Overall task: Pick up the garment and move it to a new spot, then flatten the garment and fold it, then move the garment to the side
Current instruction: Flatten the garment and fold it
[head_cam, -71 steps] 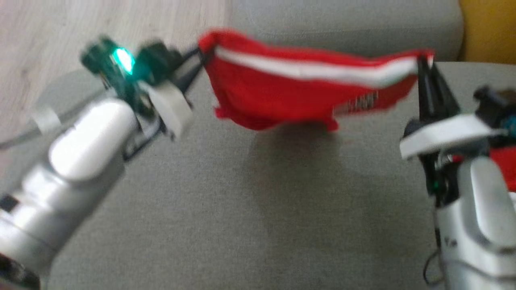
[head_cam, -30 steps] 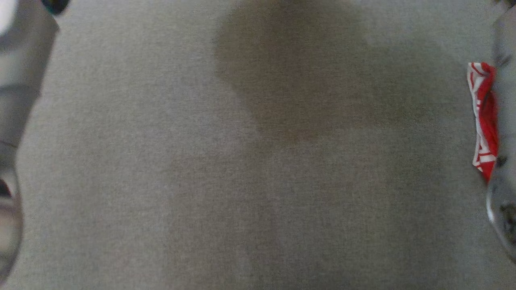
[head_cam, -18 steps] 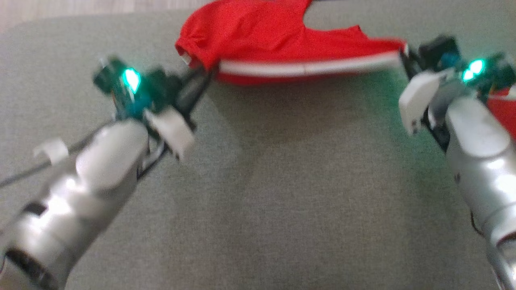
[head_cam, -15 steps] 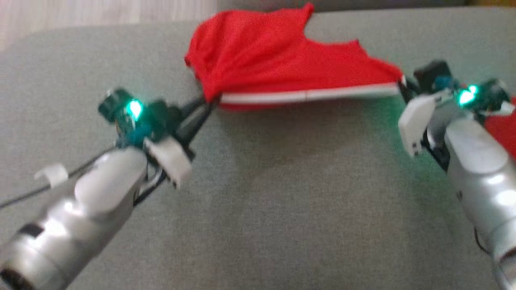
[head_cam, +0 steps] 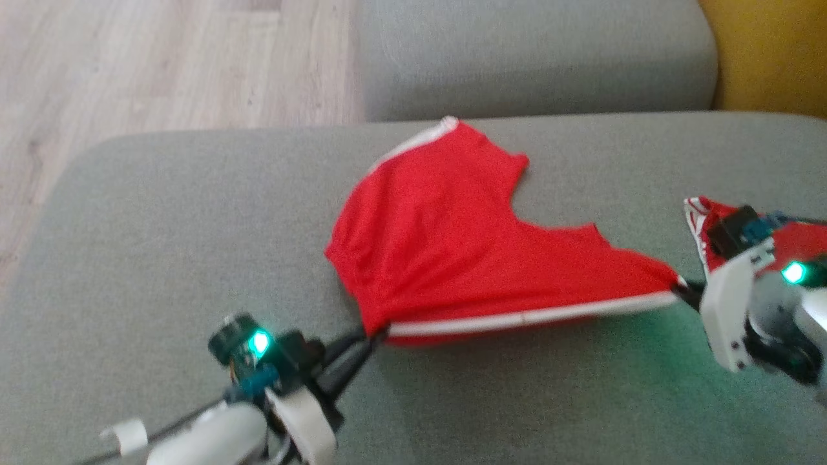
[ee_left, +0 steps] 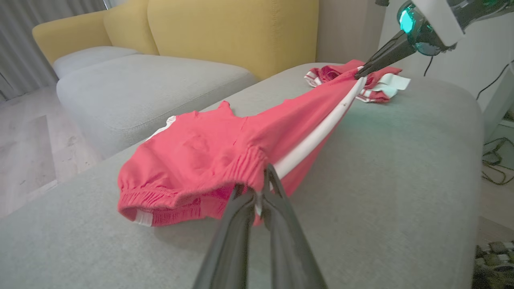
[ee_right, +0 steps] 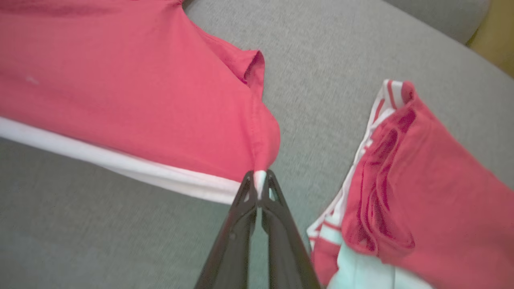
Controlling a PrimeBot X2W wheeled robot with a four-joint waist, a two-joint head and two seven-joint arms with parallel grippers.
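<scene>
The garment (head_cam: 465, 245) is a pair of red shorts with a white side stripe, stretched between my two grippers over the grey sofa cushion (head_cam: 181, 226). Its far leg lies on the cushion while the near striped edge hangs taut. My left gripper (head_cam: 373, 334) is shut on the waistband corner (ee_left: 257, 182). My right gripper (head_cam: 680, 285) is shut on the opposite hem corner (ee_right: 260, 176), and it also appears in the left wrist view (ee_left: 359, 74). The garment (ee_right: 120, 88) spreads to the left of the right gripper's fingers.
A second folded red and white garment (head_cam: 701, 223) lies on the cushion at the right, close beside my right gripper (ee_right: 401, 192). Another grey cushion (head_cam: 536, 58) sits behind, with yellow sofa backs (ee_left: 225, 32). Wooden floor (head_cam: 129, 64) lies to the left.
The head camera has swung a lot between frames. Both grippers have drawn the garment toward me and lower, so its far part now rests spread on the cushion.
</scene>
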